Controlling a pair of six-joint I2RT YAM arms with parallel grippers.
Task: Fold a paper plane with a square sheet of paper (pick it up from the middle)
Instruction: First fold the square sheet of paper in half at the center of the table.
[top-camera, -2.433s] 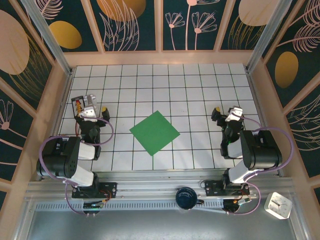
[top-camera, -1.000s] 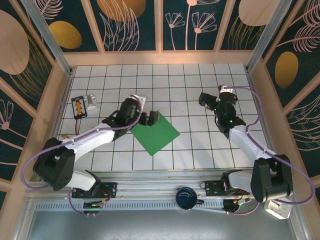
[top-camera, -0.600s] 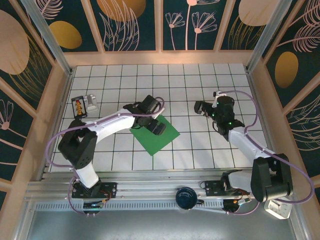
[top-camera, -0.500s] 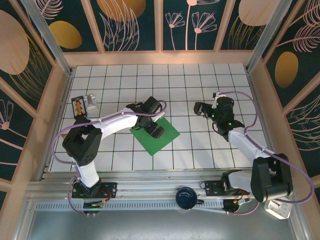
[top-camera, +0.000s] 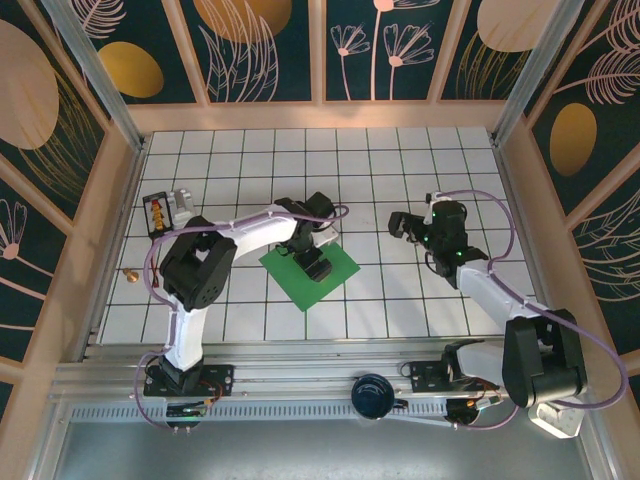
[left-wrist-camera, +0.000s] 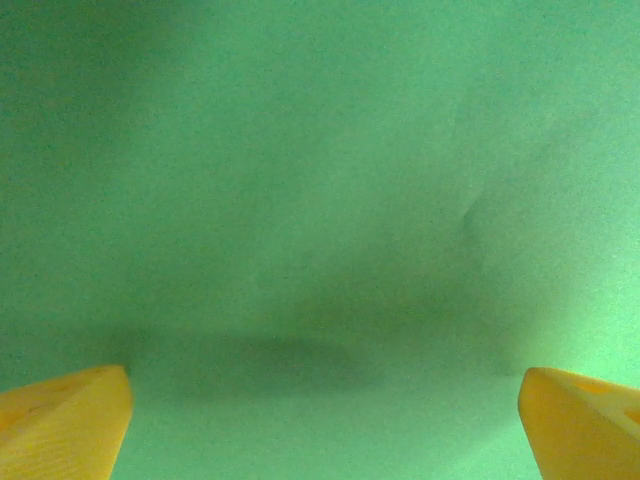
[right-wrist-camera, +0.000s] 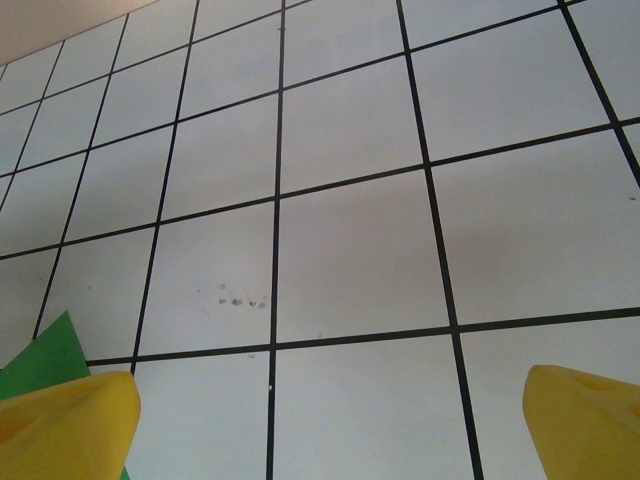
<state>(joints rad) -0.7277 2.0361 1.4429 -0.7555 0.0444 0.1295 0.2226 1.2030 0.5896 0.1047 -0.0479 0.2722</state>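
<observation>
The square sheet of paper (top-camera: 300, 288) lies flat and diamond-wise in the middle of the tiled table (top-camera: 400, 160). The left gripper (top-camera: 313, 255), jaws spread wide, hangs close over its middle. Its wrist view shows a faint wrinkle in the plain green. Farther right, the right gripper (top-camera: 405, 222), equally spread, sees one green corner.

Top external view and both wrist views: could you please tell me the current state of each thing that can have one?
square sheet of paper: lying flat and unfolded on the tiled table, turned like a diamond.
left gripper: open, low over the sheet's middle, gripping nothing; contact unclear.
right gripper: open, over bare tiles beside the sheet, holding nothing.
</observation>
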